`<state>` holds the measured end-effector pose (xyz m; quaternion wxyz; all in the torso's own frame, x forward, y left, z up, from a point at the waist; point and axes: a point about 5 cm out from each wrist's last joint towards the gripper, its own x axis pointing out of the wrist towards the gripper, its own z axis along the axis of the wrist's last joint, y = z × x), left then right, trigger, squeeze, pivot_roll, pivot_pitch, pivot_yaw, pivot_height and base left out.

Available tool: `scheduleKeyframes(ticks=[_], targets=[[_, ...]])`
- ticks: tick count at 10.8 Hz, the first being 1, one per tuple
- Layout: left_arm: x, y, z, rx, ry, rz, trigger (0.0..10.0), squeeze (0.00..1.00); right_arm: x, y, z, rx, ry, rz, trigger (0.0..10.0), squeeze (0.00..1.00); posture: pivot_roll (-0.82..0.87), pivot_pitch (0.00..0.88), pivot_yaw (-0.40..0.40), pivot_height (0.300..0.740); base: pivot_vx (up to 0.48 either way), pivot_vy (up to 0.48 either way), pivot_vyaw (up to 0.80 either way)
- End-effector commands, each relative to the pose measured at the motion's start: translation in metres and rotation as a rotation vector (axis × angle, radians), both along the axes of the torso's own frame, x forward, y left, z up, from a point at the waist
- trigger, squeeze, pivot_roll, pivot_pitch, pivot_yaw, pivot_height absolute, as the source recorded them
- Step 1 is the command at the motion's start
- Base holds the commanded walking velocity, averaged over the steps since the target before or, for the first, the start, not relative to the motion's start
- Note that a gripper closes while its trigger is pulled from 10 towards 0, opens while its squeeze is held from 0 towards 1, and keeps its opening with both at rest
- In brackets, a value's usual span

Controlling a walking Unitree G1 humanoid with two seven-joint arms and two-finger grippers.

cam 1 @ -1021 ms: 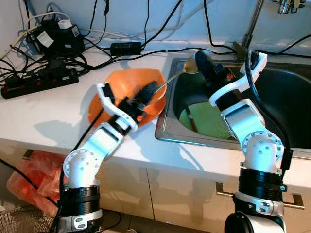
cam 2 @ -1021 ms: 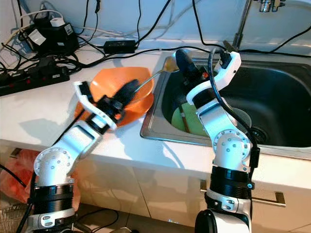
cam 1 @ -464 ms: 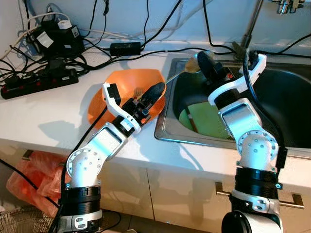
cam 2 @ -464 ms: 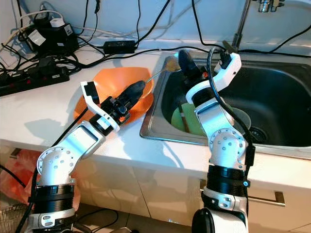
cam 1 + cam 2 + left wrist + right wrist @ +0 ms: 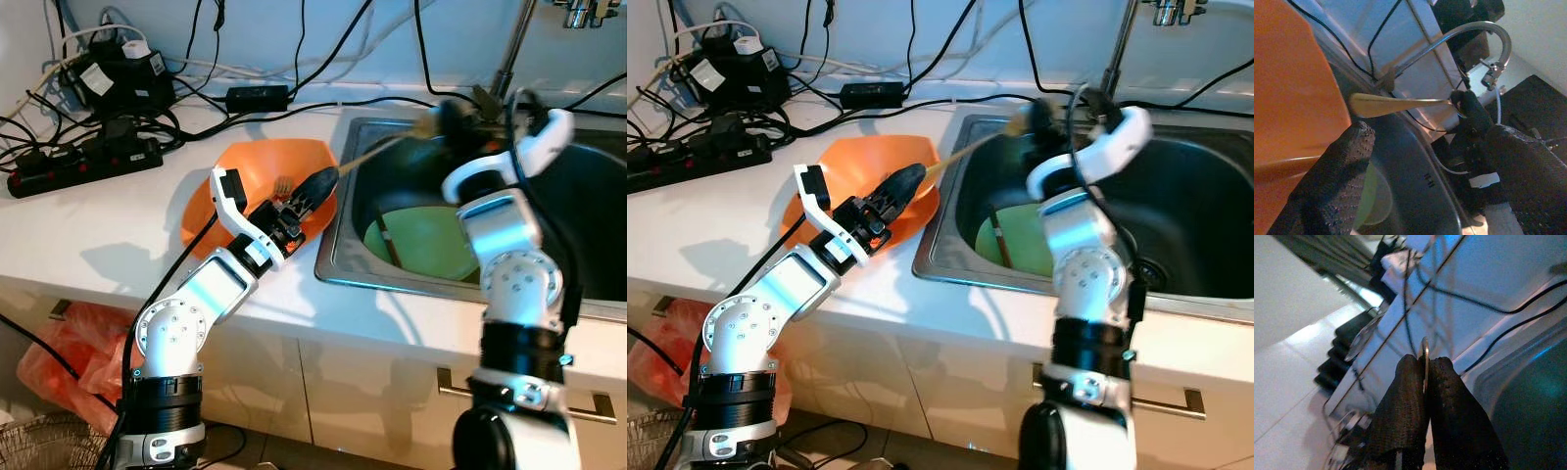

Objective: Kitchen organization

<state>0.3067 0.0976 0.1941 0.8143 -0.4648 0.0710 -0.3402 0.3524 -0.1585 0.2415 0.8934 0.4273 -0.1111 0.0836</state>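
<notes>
Far to my left, a black power strip (image 5: pixel 83 160) and a tangle of cables (image 5: pixel 113 83) lie on the white surface (image 5: pixel 88 245). Nearer the middle sits the orange bowl (image 5: pixel 250 176), right beside the rim of the steel sink (image 5: pixel 338 259). My left gripper (image 5: pixel 312 186) reaches over the bowl's sink-side edge; its jaws stand apart and hold nothing, the two black fingers (image 5: pixel 1342 166) spread wide in the left wrist view, with the bowl's orange wall beside one of them. Down in the sink lies a green plate (image 5: pixel 421 245) with a dark stick-like utensil (image 5: pixel 390 250) resting across it. Over the sink's back corner, my right gripper (image 5: pixel 1426 377) has its jaws pinched tight on the metal spoon (image 5: pixel 392 147), whose long handle slants from the gripper toward the bowl. The faucet (image 5: pixel 514 49) rises behind the sink.
</notes>
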Motion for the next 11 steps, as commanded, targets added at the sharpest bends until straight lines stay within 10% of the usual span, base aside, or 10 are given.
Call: scheduleKeyframes(ticks=[1,6,9,10,11], targets=[[-0.001,-0.001,0.004,0.057,-0.03,-0.01,10.0,1.0,0.004,-0.006,0.006,-0.005,-0.008,-0.049,0.0,0.0,0.05,0.014,0.109,0.74,0.0,0.0,0.0],[-0.002,-0.002,0.0,0.19,-0.072,0.017,10.0,1.0,0.012,-0.054,-0.003,-0.209,0.036,-0.289,0.0,0.0,0.06,0.022,0.104,0.74,0.0,0.0,0.0],[-0.002,-0.002,0.003,0.393,-0.174,0.053,10.0,1.0,0.014,-0.065,-0.065,-0.425,0.285,-0.339,0.0,0.0,0.06,0.024,0.104,0.74,0.0,0.0,0.0],[-0.001,0.0,0.002,0.403,-0.169,0.071,10.0,0.79,0.014,-0.064,-0.072,-0.436,0.306,-0.334,0.0,0.0,0.07,0.024,0.107,0.74,0.0,0.0,0.0],[0.002,0.005,0.0,0.443,-0.17,0.103,10.0,0.0,0.016,-0.064,-0.082,-0.455,0.33,-0.316,0.0,0.0,0.07,0.026,0.108,0.74,0.0,0.0,0.0]])
